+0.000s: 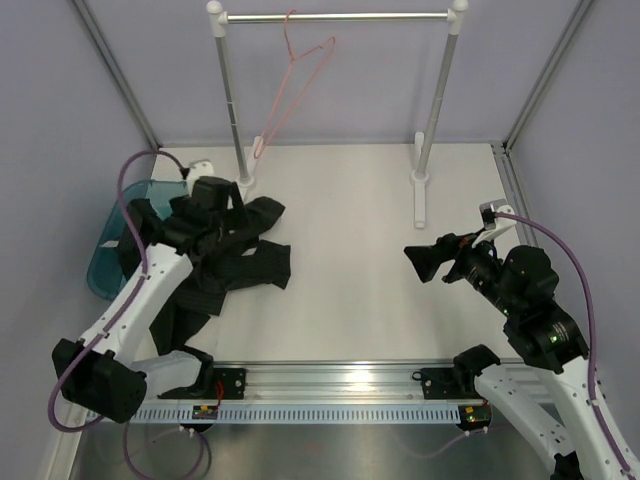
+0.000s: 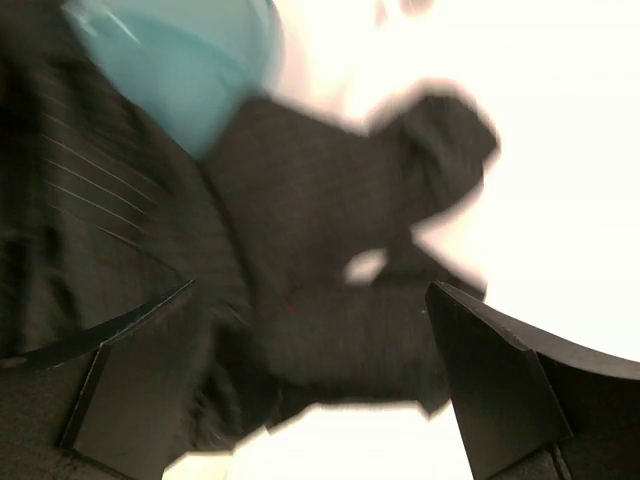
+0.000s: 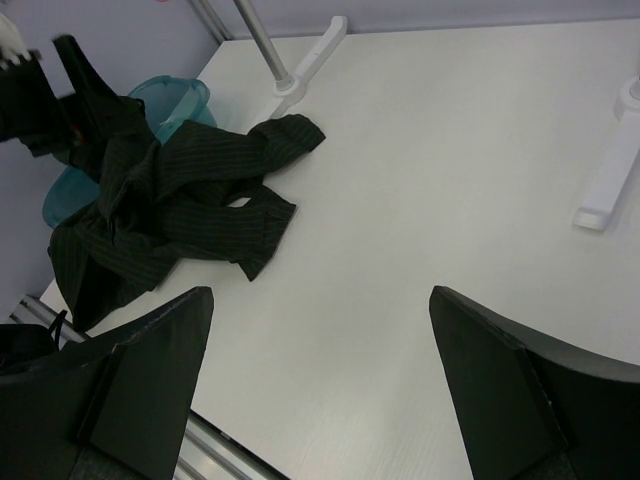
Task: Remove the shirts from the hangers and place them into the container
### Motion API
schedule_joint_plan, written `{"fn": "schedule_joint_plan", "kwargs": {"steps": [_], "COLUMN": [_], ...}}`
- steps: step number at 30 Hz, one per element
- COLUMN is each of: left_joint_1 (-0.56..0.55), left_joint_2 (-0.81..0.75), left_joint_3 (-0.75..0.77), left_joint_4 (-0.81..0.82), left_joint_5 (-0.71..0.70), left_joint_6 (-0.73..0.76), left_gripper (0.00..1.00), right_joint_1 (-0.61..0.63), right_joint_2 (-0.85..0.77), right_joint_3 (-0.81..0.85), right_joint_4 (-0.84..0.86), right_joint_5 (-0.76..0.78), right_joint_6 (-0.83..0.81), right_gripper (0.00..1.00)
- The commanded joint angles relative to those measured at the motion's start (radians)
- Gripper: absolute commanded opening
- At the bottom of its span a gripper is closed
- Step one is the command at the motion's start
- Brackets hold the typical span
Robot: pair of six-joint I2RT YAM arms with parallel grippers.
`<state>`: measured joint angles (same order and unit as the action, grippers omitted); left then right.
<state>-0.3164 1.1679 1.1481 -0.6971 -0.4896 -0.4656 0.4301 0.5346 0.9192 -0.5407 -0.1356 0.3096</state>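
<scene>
Wider than the teal tub (image 1: 104, 252), the black shirt (image 1: 245, 250) spills onto the desk (image 1: 350, 215). The left claw (image 2: 310, 290), above it, and the right claw (image 3: 320, 292) both gape empty.

Left wrist view is a smeary mess, shirt (image 2: 330, 300) all blurred and the surface (image 2: 560, 120) blown out white. Overhead and right wrist shots look sharp, evenly lit, soft shadows.

Black shirt off the hanger, heaped at the teal tub

The black pinstriped shirt (image 1: 250, 260) is seen crumpled at the desk's (image 1: 360, 300) 9 o'clock side, part draped over the translucent teal tub (image 1: 103, 262), sleeves spread toward 3 o'clock onto the desk. The thin pink wire hanger (image 1: 284, 95) is left bare, hung tilted on the rail (image 1: 340, 16) at 12 o'clock.
</scene>
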Motion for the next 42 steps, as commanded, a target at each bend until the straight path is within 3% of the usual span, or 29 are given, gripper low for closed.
{"fn": "schedule_joint_plan", "kwargs": {"steps": [1, 5, 11, 21, 27, 34, 41, 42], "left_joint_1": [-0.116, -0.187, -0.190, -0.288, -0.300, -0.302, -0.302, -0.302], "left_joint_2": [0.030, 0.113, 0.294, 0.452, 0.518, 0.541, 0.527, 0.524], "left_joint_3": [-0.103, -0.134, -0.110, -0.149, -0.152, -0.165, -0.209, -0.211], "left_joint_4": [0.040, 0.112, 0.177, 0.248, 0.258, 0.239, 0.237, 0.229], "left_joint_5": [0.009, 0.074, 0.227, 0.345, 0.293, 0.237, 0.177, 0.166], "left_joint_6": [0.005, 0.090, 0.243, 0.160, 0.110, 0.044, 0.005, 0.002], "left_gripper": [0.99, 0.99, 0.99, 0.99, 0.98, 0.78, 0.44, 0.33], "right_joint_1": [0.007, 0.007, 0.007, 0.009, 0.007, 0.007, 0.007, 0.007], "right_joint_2": [-0.005, -0.005, -0.018, -0.045, -0.045, -0.058, -0.084, -0.088], "right_joint_3": [-0.013, -0.016, -0.020, -0.017, -0.020, -0.029, -0.037, -0.040], "right_joint_4": [0.050, 0.044, 0.030, -0.007, -0.010, -0.010, -0.022, -0.022], "right_joint_5": [-0.019, -0.025, -0.016, 0.025, 0.028, 0.034, 0.047, 0.048], "right_joint_6": [-0.012, -0.006, 0.003, 0.013, 0.019, 0.028, 0.031, 0.032], "right_gripper": [1.00, 1.00, 0.99, 1.00, 0.99, 1.00, 1.00, 0.99]}}
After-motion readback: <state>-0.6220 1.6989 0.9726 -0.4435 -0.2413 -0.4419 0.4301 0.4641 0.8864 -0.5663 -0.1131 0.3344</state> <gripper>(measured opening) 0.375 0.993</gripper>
